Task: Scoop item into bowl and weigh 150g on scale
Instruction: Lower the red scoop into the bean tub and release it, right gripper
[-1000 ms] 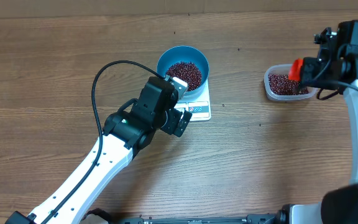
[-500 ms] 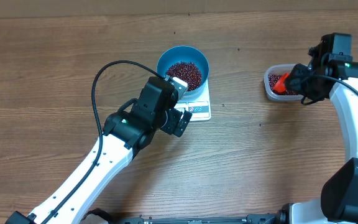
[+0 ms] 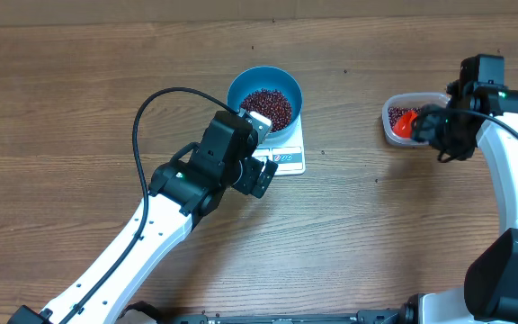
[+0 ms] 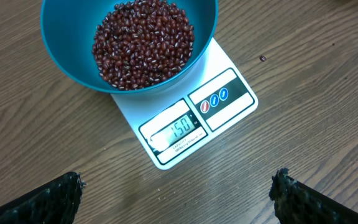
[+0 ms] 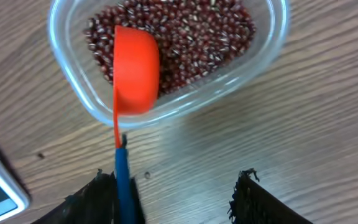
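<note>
Overhead view: the blue bowl [image 3: 237, 86] stands on the white scale [image 3: 291, 162] near the middle of the wooden table [image 3: 79, 90], and a heap of dark red beans [image 3: 268, 108] fills its bottom. The clear plastic tub [image 3: 388, 131] lies well apart from the scale, on the robot's right, and holds more beans [image 5: 210, 31]. Left wrist view: the left gripper [image 4: 178, 182] hovers above the scale's button edge with its jaws spread wide and nothing between them. The bowl covers the far part of the platform, leaving the display [image 4: 178, 129] and two blue-marked buttons [image 4: 215, 99] exposed. The display reads 150. Two stray beans [image 4: 263, 58] lie on the table beside the scale. Right wrist view: the right gripper [image 5: 178, 179] hangs just beside the tub with its jaws apart, not clamped on anything. An orange scoop [image 5: 135, 68] rests on the beans in the tub, and its blue handle [image 5: 122, 180] reaches over the rim, close against one finger [image 5: 98, 199]. Whether handle and finger touch cannot be told.
</note>
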Robot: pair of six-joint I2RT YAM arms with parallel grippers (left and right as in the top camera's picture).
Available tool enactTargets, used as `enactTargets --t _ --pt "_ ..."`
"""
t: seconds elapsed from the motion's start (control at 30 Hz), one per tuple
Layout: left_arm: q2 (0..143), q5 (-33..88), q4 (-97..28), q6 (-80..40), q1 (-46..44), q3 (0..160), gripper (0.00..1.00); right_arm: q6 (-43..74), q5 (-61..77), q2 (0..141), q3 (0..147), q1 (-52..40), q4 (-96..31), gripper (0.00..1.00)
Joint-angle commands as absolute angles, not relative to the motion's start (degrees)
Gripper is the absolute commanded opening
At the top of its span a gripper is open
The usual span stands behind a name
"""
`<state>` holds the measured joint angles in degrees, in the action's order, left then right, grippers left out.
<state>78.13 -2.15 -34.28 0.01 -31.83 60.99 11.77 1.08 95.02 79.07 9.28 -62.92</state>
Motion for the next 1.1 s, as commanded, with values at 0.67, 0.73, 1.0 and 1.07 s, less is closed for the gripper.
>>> enactTargets --t 0.67,0.73,1.0,1.07 --pt "78.5 -1.9 -34.3 0.7 -31.7 60.8 1.00 0.7 2.3 92.7 81.8 9.1 -68.0 1.00" --pt "78.5 -1.9 -34.3 0.7 -31.7 60.8 1.00 -2.0 2.3 91.6 83.1 9.1 -69.7 1.00" --pt "78.5 -1.9 -34.3 0.7 -31.7 60.8 1.00 -7.6 2.3 85.3 89.8 9.1 -77.3 1.00" --pt "78.5 -1.9 -34.3 0.7 -31.7 60.8 1.00 -7.6 2.3 83.6 90.8 9.1 -77.9 1.00"
